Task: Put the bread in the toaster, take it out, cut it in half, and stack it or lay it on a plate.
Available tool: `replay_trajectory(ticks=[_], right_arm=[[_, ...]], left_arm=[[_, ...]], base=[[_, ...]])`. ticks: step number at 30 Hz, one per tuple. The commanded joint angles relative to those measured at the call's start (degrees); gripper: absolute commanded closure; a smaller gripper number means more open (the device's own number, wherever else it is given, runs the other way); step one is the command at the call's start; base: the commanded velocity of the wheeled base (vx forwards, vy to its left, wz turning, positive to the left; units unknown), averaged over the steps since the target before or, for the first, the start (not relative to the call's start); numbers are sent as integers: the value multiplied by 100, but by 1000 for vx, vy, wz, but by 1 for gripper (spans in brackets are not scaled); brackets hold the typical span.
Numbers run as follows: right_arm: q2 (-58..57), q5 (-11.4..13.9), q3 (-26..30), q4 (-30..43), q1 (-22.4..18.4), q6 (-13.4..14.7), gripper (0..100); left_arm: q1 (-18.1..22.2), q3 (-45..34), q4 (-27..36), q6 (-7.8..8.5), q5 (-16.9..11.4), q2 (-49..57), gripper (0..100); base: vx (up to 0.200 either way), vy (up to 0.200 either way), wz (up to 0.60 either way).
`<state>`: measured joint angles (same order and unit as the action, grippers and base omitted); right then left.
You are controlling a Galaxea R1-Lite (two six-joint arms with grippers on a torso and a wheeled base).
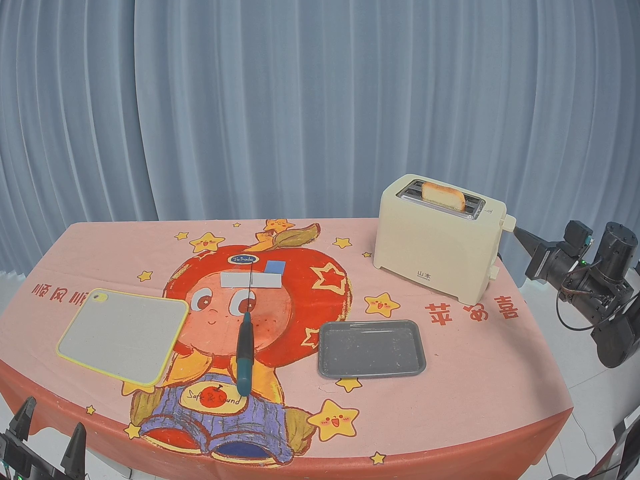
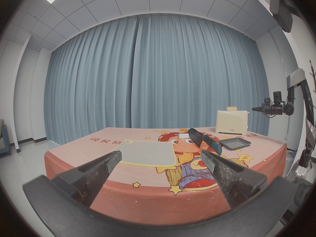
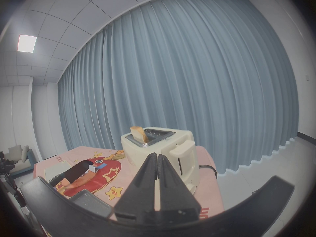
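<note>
Low at the near-left edge of the table [image 1: 467, 395], the left gripper [image 1: 48, 431] hangs spread wide. On the cloth lie a yellow-rimmed cutting board [image 1: 123, 335], a teal-handled knife [image 1: 245, 351] and a grey tray [image 1: 371, 348]. The bread slice [image 1: 443, 196] stands in the cream toaster [image 1: 437, 248]. The right gripper [image 1: 519, 232], pressed together, is just beside its lever [image 1: 508, 223].
</note>
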<state>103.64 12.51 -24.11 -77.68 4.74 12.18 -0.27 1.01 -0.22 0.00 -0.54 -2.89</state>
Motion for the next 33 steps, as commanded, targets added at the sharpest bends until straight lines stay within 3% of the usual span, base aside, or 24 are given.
replay_trajectory(ticks=[1,33], right_arm=[[-99,6,-6,-2,0,-5,100],[376,-73,-586,-98,-96,30,100]], left_arm=[[0,-101,-4,0,1,-1,0],[0,-101,-4,0,1,-1,0]], base=[[0,0,0],[0,0,0]])
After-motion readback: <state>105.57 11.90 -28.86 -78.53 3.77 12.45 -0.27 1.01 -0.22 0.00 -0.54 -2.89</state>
